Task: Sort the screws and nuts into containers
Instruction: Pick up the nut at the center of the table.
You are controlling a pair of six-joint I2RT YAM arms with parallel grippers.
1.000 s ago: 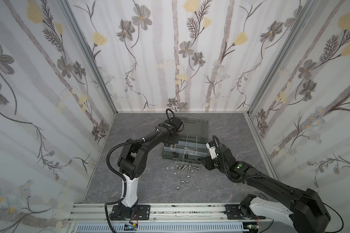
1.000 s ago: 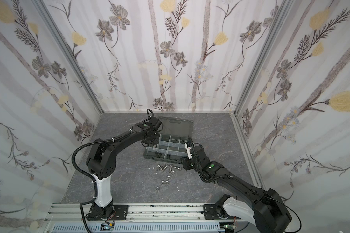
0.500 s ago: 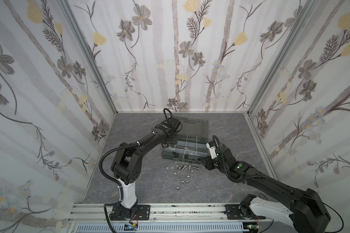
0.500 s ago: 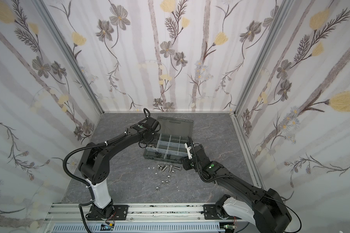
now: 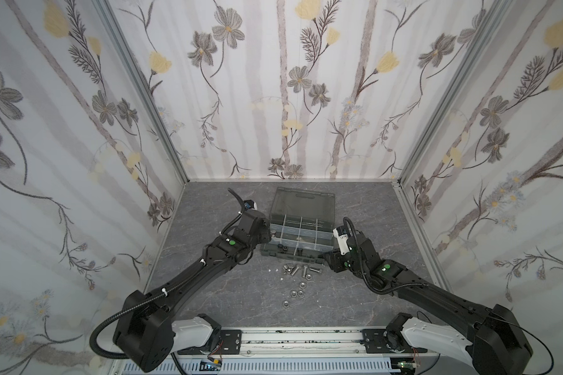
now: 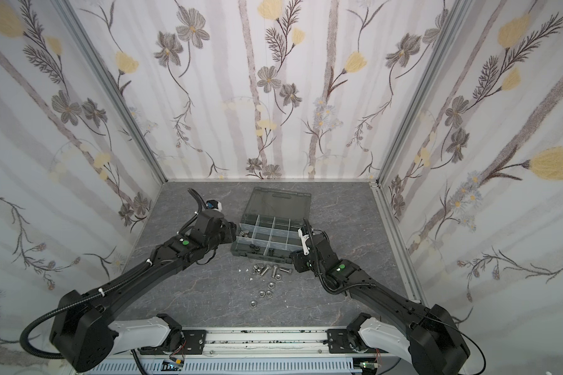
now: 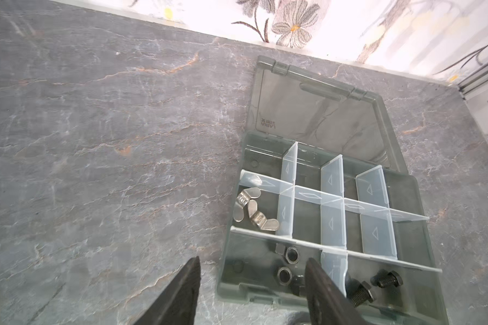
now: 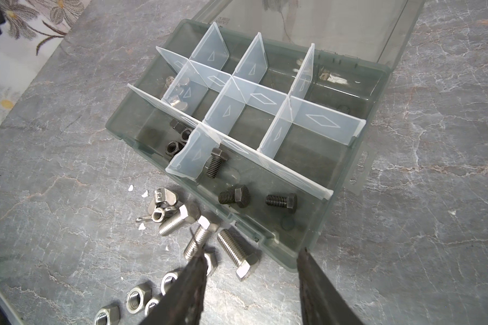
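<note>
Organiser case (image 5: 303, 203) holds black nuts (image 8: 178, 138), black screws (image 8: 234, 197), wing nuts (image 7: 251, 209); silver screws (image 5: 304, 271), silver nuts (image 5: 293, 293) unsorted below it; left gripper (image 7: 252, 260), right gripper (image 8: 250, 251) apart, empty.

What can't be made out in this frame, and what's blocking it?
Right wrist view: a finger of the right gripper covers some shiny silver hex nuts.
Same view: silver wing nuts blur behind a pale translucent divider of the dark grey plastic organiser case.
Left wrist view: a finger of the left gripper hides part of one black hex nut.
Both top views: dark pieces in the case are too small to identify.
</note>
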